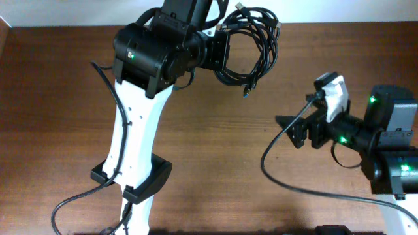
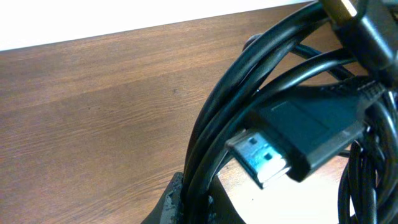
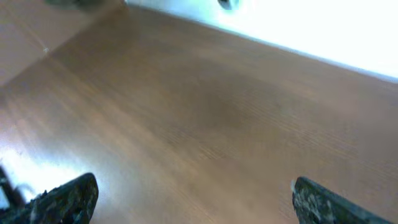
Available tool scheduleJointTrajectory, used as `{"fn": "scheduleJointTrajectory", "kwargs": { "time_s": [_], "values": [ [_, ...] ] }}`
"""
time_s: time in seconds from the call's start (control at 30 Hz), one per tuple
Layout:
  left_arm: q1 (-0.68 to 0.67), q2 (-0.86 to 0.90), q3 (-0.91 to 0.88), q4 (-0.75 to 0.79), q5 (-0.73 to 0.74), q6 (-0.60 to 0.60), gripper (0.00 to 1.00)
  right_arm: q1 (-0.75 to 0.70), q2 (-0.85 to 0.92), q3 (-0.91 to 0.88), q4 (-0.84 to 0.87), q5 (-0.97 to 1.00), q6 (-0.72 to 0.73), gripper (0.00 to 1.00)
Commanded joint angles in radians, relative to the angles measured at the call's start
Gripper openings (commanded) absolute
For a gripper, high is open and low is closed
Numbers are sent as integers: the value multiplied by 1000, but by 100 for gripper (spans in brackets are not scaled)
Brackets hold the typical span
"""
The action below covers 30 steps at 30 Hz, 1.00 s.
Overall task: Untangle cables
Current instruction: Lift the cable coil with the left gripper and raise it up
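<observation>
Brown wooden surface point(image 1: 215, 170) below, white wall along the far edge. Left hand point(image 1: 225, 59) squeezed together on the cables point(image 1: 258, 46), pinching a few black loops down by its fingertips point(image 2: 173, 202). Rest of the bundle hanging just past that hand, looped round and round, with a flat metal plug point(image 2: 261, 158) poking out right in front of its camera. Hard to tell whether resting on the wood or lifted off it; looks lifted. Right hand point(image 1: 290, 130) spread wide apart, holding nothing, well away from the bundle and pointing toward it. Only wood between its two fingers point(image 3: 62, 199). All one tangle for now, so probably an early part of the job: holding the bundle ready for the other hand. Next, most likely: bring the right hand over to the bundle, pick the plug or one loose end, close on just that one cord, and pull slowly away from the left hand. Needs care to catch a single cord and not the whole bunch. Needs a firm pinch from the left hand too, or else a sliding bundle instead of a freed cord.
</observation>
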<state>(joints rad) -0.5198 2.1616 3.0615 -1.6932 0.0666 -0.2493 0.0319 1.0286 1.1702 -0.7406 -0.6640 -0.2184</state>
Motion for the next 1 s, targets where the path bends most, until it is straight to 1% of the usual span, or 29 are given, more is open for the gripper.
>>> {"fn": "scheduleJointTrajectory", "kwargs": {
  "time_s": [0.0, 0.03, 0.1, 0.17, 0.2, 0.4, 0.5, 0.53, 0.6, 0.67, 0.7, 0.73, 0.77, 0.8, 0.87, 0.9, 0.97],
  "values": [
    [-4, -29, 18, 5, 3, 16, 0, 89, -3, 13, 130, -14, -53, 99],
    [-4, -34, 18, 5, 13, 20, 0, 102, 1, 13, 162, 6, -84, 98],
    [-4, -57, 18, 5, 24, 20, 0, 117, 19, 13, 202, 6, -200, 98],
    [-4, -96, 18, 5, 27, 20, 0, 119, 53, 13, 228, 27, -227, 98],
    [-4, -126, 18, 5, 51, 20, 0, 119, 74, 13, 229, 29, -238, 99],
    [-4, -278, 18, 5, 89, 20, 0, 120, 103, 14, 236, 27, -238, 98],
    [-4, -296, 14, 5, 87, 20, 0, 134, 92, 14, 293, 32, -238, 98],
    [-4, -296, 1, 5, 87, 20, 0, 140, 89, 14, 312, 80, -222, 99],
    [-4, -297, -36, 5, 81, 20, 0, 141, 91, 14, 311, 222, -131, 99],
    [-4, -297, -104, 5, -76, -25, 0, 141, 90, 14, 239, 271, -121, 99],
    [-4, -296, -131, 5, -152, -26, 0, 141, 90, 14, 211, 272, -121, 99],
    [-4, -296, -178, 5, -260, -26, 0, 141, 90, 14, 197, 273, -121, 98],
    [-4, -296, -227, 5, -327, -26, 0, 141, 89, 14, 194, 273, -121, 98],
    [-4, -296, -280, 5, -352, -26, 0, 141, 89, 14, 201, 274, -122, 98],
    [-4, -296, -353, 11, -322, -24, 0, 141, 89, 14, 222, 276, -123, 98],
    [-4, -296, -402, 16, -253, 0, 0, 142, 89, 14, 233, 275, -125, 98],
    [-3, -296, -458, 38, -58, 42, 0, 155, 90, 14, 226, 272, -124, 99]
  ]
}}
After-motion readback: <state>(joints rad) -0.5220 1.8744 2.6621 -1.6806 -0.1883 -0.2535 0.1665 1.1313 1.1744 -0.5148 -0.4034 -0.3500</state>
